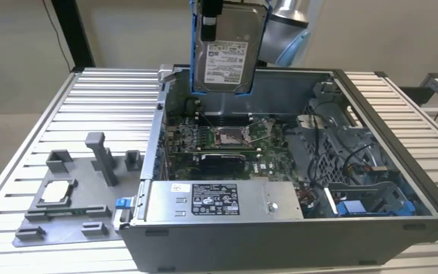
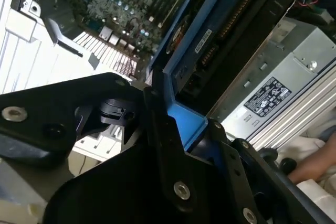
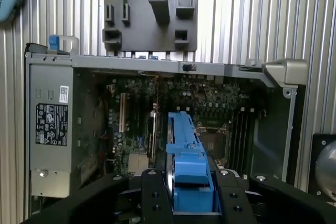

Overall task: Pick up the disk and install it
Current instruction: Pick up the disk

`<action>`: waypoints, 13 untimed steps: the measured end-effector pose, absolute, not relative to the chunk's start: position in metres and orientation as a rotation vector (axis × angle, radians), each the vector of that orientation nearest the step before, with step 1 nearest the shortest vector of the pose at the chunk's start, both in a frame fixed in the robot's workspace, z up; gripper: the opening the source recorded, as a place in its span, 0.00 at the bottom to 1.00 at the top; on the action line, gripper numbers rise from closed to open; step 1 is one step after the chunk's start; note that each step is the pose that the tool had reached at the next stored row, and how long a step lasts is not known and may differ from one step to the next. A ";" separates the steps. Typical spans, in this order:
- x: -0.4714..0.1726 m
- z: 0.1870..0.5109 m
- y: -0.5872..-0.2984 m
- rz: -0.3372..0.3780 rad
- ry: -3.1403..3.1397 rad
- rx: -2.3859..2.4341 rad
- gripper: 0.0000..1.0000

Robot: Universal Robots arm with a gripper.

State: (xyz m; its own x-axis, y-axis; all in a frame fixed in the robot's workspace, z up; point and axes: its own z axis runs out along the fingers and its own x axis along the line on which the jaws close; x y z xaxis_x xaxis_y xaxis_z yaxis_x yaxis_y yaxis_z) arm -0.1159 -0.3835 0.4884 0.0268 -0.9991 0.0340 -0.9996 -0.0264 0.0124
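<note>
Exterior view, dial centred on the processor socket (image 1: 230,136) of the motherboard (image 1: 203,151). The disk (image 1: 223,48) hangs at 12 o'clock, well above the board, on edge and upright, with its silver face and white label towards the camera and blue rails down both long edges. The gripper (image 1: 211,20) is clenched on the disk's upper end, and a black finger shows against the rail on the exterior view's left. The arm's grey wrist joint (image 1: 284,28) sits behind at 1 o'clock. The disk touches nothing but the claw and is clear of the open computer case (image 1: 371,114) below it. The grey power supply box (image 1: 219,200) with its black label lies at 6 o'clock, inside the case along the near wall. A drive cage (image 1: 364,200) with blue parts sits at 4 o'clock. At 8 o'clock, outside the case on the slatted metal table (image 1: 105,108), is a grey fixture plate (image 1: 82,220) carrying a small square silver chip (image 1: 57,193). In the first wrist view the black fingers (image 3: 155,198) press the blue rail of the disk (image 3: 186,150) from both sides, with the board beneath. In the second wrist view the disk (image 2: 205,40) runs out from the gripper (image 2: 181,129) over the board, its circuit side in view.
</note>
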 end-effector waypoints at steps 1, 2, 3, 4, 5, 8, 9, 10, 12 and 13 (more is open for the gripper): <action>-0.111 0.488 -0.384 0.024 -2.168 2.227 0.00; -0.107 0.488 -0.384 0.023 -2.168 2.227 0.00; -0.102 0.488 -0.384 0.022 -2.168 2.226 0.00; -0.098 0.488 -0.385 0.021 -2.167 2.226 0.00; -0.093 0.488 -0.385 0.020 -2.167 2.226 0.00; -0.080 0.488 -0.386 0.018 -2.166 2.225 0.00; -0.075 0.488 -0.386 0.017 -2.165 2.224 0.00; -0.071 0.488 -0.386 0.016 -2.165 2.224 0.00; -0.061 0.488 -0.386 0.015 -2.165 2.223 0.00; -0.057 0.488 -0.386 0.015 -2.165 2.223 0.00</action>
State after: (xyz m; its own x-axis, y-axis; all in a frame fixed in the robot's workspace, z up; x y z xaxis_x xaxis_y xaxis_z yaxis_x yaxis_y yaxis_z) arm -0.0569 -0.3862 0.4884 0.0271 -0.9991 0.0337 -0.9994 -0.0264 0.0211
